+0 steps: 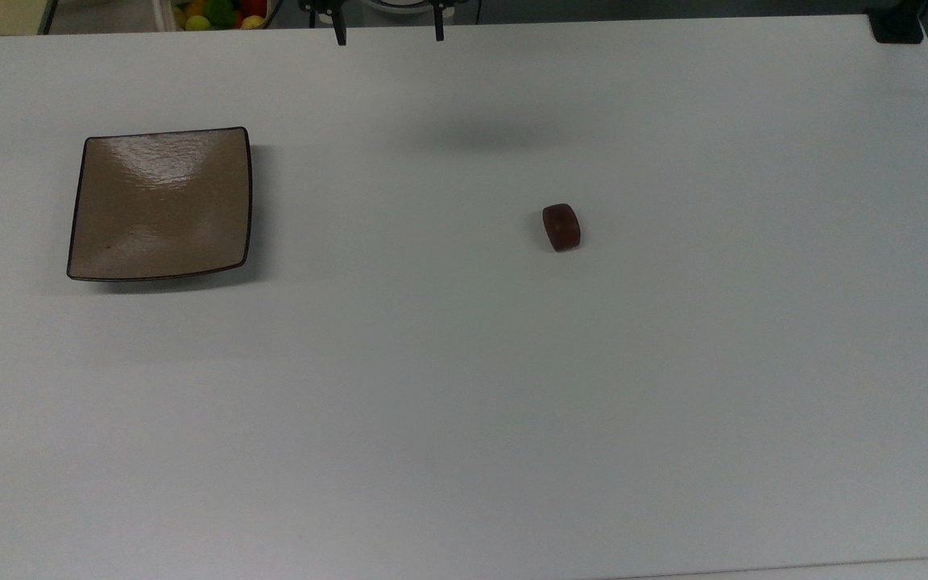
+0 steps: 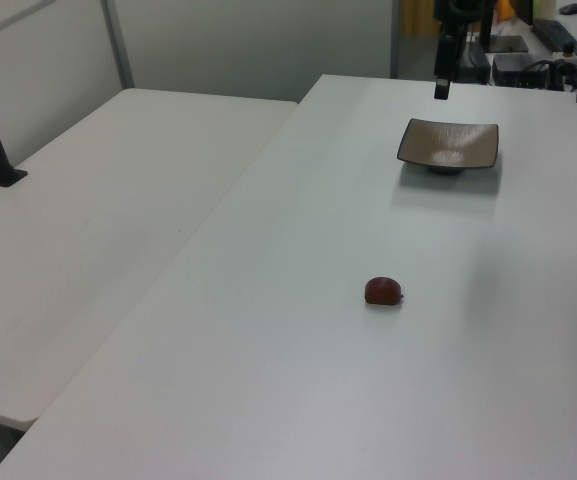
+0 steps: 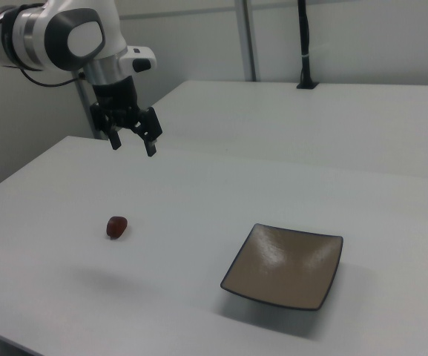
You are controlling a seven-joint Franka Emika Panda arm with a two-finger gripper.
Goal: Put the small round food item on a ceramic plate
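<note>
The small round food item (image 3: 116, 226) — a dark reddish-brown lump, rounded but a little blocky, with a dull sheen — lies alone on the matte white table (image 3: 199, 200), low in the right view and nearer that camera than the gripper (image 3: 133, 142), which hangs in the air above the table with its two black fingers spread wide and nothing between them. Well apart from it, toward the right view's right, sits the ceramic plate (image 3: 284, 265) — glossy, square, tan-brown, with a thin dark rim and upturned rounded corners.
</note>
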